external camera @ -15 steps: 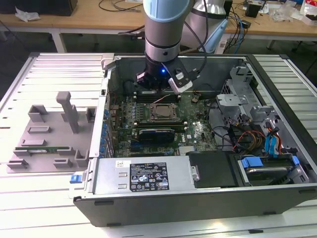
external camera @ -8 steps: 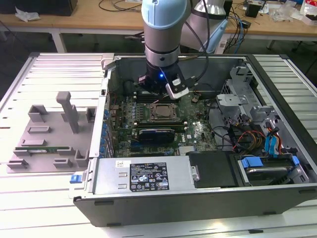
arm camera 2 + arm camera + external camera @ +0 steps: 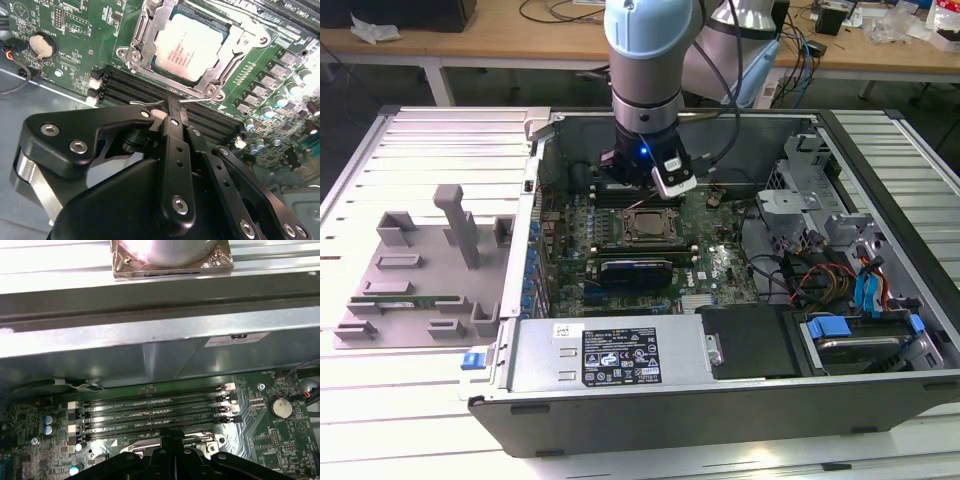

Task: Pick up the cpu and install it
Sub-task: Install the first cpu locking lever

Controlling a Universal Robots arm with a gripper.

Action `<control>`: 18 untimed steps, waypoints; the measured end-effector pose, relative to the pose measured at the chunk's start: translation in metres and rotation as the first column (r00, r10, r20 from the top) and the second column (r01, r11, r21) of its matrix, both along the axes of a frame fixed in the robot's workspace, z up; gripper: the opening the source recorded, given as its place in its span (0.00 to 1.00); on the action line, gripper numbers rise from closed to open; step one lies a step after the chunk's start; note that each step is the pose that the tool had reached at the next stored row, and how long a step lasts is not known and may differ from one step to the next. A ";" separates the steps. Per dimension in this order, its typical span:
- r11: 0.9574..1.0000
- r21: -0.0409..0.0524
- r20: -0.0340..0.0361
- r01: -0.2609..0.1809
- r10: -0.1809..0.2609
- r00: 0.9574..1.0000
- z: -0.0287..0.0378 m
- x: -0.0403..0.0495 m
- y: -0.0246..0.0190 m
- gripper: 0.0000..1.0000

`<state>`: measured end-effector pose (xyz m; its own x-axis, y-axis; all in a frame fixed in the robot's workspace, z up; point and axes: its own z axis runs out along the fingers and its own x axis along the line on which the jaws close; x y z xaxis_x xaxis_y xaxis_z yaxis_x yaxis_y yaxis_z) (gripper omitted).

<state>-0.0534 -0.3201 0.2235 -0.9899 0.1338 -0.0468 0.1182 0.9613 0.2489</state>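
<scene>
The cpu (image 3: 192, 47), a silvery square chip, lies flat in its metal socket frame (image 3: 142, 47) on the green motherboard. It also shows in the exterior view, where the cpu (image 3: 648, 228) sits mid-board just in front of the arm. My gripper (image 3: 171, 111) hangs over the black memory slots (image 3: 135, 85) beside the socket, a short way from the chip. Its black fingers (image 3: 175, 150) are pressed together with nothing between them. A thin wire socket lever (image 3: 145, 103) crosses right at the fingertips. In the first wrist view the gripper (image 3: 172, 447) points down at the socket's edge.
The open computer case has a tall metal wall (image 3: 150, 345) close behind the slots. A coin battery (image 3: 41, 46) and a black card (image 3: 635, 270) sit on the board. The power supply (image 3: 610, 355) and drive cage (image 3: 840, 240) flank it. A grey fixture tray (image 3: 420, 270) lies at the exterior view's left.
</scene>
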 end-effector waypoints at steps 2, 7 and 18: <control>1.000 0.000 0.000 0.010 -0.010 1.000 -0.0019 0.0003 0.0010 0.11; 1.000 -0.001 0.000 0.030 -0.030 1.000 -0.0041 0.0020 0.0050 0.11; 0.997 -0.056 0.003 0.061 -0.061 0.998 -0.0139 0.0091 0.0145 0.11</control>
<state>-0.0443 -0.3056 0.2096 -0.9800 0.1910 -0.0568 0.1767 0.9648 0.1950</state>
